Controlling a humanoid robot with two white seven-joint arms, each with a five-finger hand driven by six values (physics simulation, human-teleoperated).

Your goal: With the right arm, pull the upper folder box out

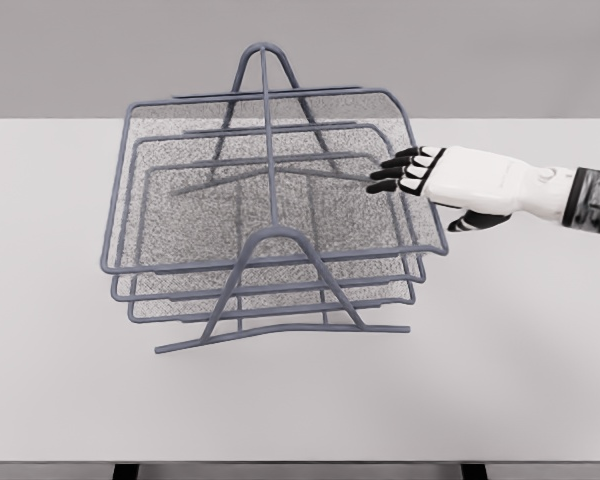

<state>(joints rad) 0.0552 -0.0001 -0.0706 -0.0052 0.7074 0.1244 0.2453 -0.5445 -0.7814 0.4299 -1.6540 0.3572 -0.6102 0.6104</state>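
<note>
A blue-grey wire rack point(270, 200) with stacked mesh trays stands on the white table point(520, 340), left of the middle. The upper tray point(230, 220) is the widest, and its right rim point(425, 195) runs down the rack's right side. My right hand point(405, 172) comes in from the right edge. Its black fingertips point(385, 180) lie at that right rim, pointing left over the tray's edge. The fingers are stretched out and relaxed and hold nothing. The thumb point(470, 222) hangs below the palm, outside the tray. The left arm is out of view.
Two lower trays point(280, 300) sit under the upper one, offset toward the front. The rack's arched frame point(280, 270) stands at the front and its foot bar point(280, 335) rests on the table. The table's near edge point(300, 462) runs along the bottom.
</note>
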